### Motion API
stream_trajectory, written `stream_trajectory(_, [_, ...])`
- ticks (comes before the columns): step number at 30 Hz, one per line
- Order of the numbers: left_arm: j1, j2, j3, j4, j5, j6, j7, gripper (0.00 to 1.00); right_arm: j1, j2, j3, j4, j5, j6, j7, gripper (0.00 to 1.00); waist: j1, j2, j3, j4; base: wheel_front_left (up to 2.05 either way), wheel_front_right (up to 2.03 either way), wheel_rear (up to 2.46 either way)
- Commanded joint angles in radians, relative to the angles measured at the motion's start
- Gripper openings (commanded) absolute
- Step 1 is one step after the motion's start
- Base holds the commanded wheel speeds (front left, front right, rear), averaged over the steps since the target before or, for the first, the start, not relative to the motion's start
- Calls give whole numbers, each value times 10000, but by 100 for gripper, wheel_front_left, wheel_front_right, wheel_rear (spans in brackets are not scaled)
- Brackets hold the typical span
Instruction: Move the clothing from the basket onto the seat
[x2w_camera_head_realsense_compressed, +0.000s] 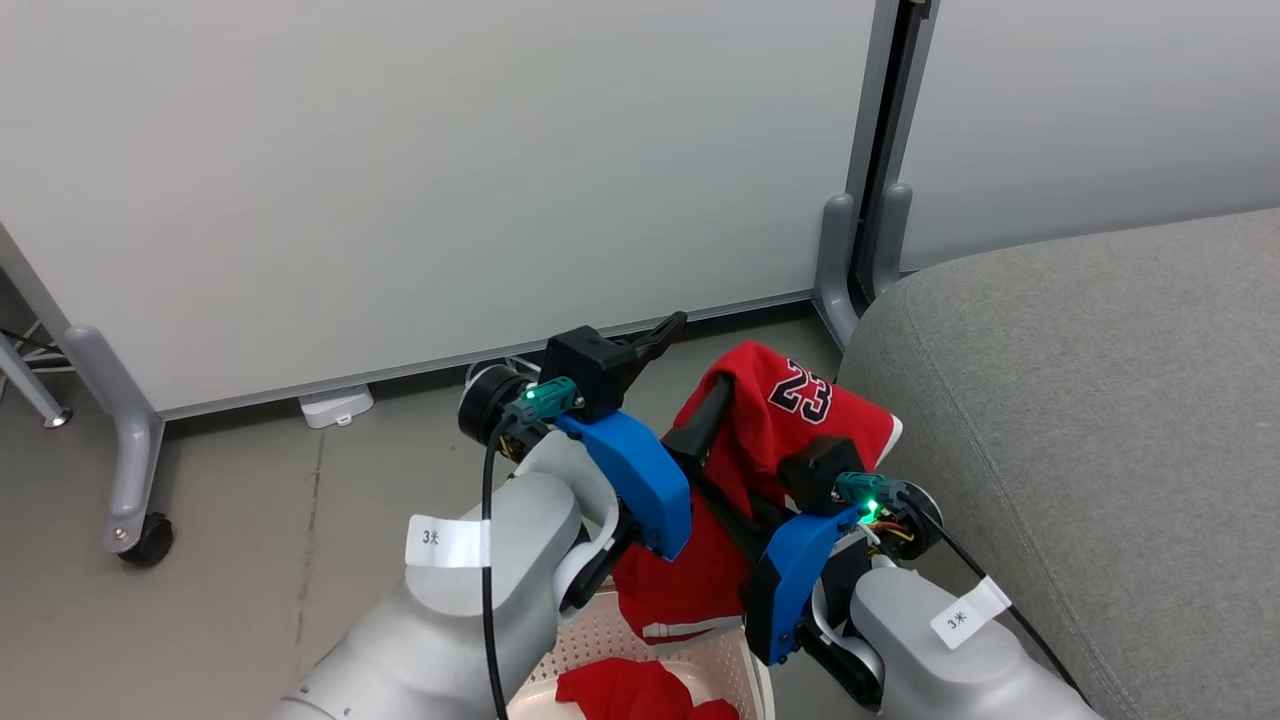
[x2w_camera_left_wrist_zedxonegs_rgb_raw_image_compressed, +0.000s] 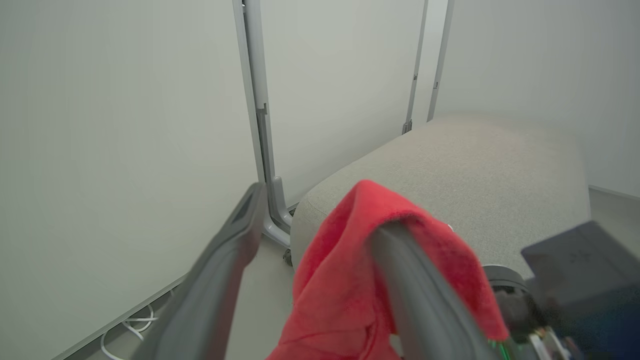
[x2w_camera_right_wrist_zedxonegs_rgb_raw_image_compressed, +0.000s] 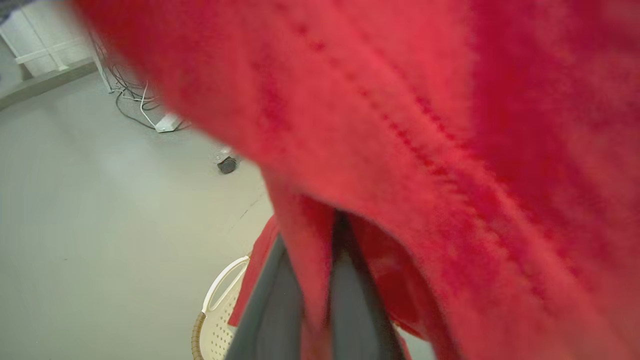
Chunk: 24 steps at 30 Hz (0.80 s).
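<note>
Jersey (x2w_camera_head_realsense_compressed: 790, 420) with the 23 on it hangs up over the basket (x2w_camera_head_realsense_compressed: 610, 635), right beside the grey seat (x2w_camera_head_realsense_compressed: 1100, 400). Can't tell if it brushes the cushion edge. The right gripper (x2w_camera_right_wrist_zedxonegs_rgb_raw_image_compressed: 325, 235) has its fingers pressed together on a fold of the red cloth. The left gripper (x2w_camera_head_realsense_compressed: 690, 365) is spread wide, one finger bare and the jersey draped over the other. A second red garment (x2w_camera_head_realsense_compressed: 620, 690) sits down in the basket.

Your head view looks down from above, seat (x2w_camera_head_realsense_compressed: 1080, 400) at right. Left wrist faces out onto that same seat, upper right. Right wrist is jammed close against the jersey (x2w_camera_right_wrist_zedxonegs_rgb_raw_image_compressed: 400, 100), basket (x2w_camera_right_wrist_zedxonegs_rgb_raw_image_compressed: 215, 320) lower left.
</note>
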Motion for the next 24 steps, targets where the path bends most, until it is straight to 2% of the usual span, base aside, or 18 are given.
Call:
stream_trajectory(1, [177, 43, 146, -72, 116, 30, -50, 100, -181, -25, 11, 24, -84, 5, -64, 0, -1, 0, 3, 0, 0, 0, 0])
stream_trajectory(7, [557, 271, 669, -437, 485, 145, -49, 100, -208, -25, -80, 76, -103, 5, -107, 0, -1, 0, 29, 32, 0, 0, 0])
stream_trajectory(12, [1352, 634, 1327, -1263, 1065, 210, -47, 100, -256, -25, -193, 71, -160, 5, -129, 0, -1, 0, 89, 58, 0, 0, 0])
stream_trajectory(18, [2904, 1181, 2609, -2768, 2081, 372, -41, 100, -329, -24, -434, 18, -314, 5, -172, 0, -1, 0, 204, 119, 0, 0, 0])
stream_trajectory(24, [4650, 1483, 4206, -4110, 3028, 357, -40, 100, -337, -25, -745, -199, -517, 5, -187, 0, -1, 0, 334, 167, 0, 0, 0])
